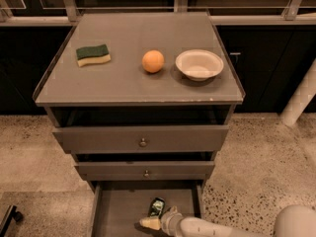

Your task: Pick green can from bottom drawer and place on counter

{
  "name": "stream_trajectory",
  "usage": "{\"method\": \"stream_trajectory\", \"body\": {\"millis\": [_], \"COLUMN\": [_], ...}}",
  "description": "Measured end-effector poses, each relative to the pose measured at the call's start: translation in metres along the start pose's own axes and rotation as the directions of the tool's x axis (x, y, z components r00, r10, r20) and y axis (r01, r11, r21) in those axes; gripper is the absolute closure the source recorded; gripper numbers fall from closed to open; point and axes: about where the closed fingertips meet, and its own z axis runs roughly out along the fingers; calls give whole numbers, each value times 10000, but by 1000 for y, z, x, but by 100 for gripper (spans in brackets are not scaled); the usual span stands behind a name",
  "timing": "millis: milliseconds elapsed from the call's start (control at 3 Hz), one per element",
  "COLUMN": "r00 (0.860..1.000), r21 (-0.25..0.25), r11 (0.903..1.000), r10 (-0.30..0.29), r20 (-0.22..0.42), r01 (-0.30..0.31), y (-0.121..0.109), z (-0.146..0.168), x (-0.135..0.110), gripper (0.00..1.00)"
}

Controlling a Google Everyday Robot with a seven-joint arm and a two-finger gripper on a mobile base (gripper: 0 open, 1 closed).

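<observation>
The green can [157,206] lies tilted on the floor of the open bottom drawer [118,211], near its middle. My gripper [152,222] reaches in from the lower right, its pale tip just below and in front of the can, close to it. The white arm [217,228] runs along the bottom edge of the view. The counter [133,78] is the grey cabinet top above the two knobbed drawers.
On the counter stand a green-and-yellow sponge [93,55] at the left, an orange [153,61] in the middle and a white bowl [199,64] at the right. A white post [301,98] stands right of the cabinet. Speckled floor surrounds it.
</observation>
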Motion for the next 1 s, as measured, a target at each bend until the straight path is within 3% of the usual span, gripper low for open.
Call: {"method": "stream_trajectory", "body": {"millis": [667, 1000], "r00": [9998, 10000], "r21": [28, -33], "r11": [9998, 10000], "r10": [175, -33], "r20": [7, 63], "r01": [-175, 34], "y": [2, 19], "z": [5, 20], "x": [0, -7], "gripper": [0, 0]}}
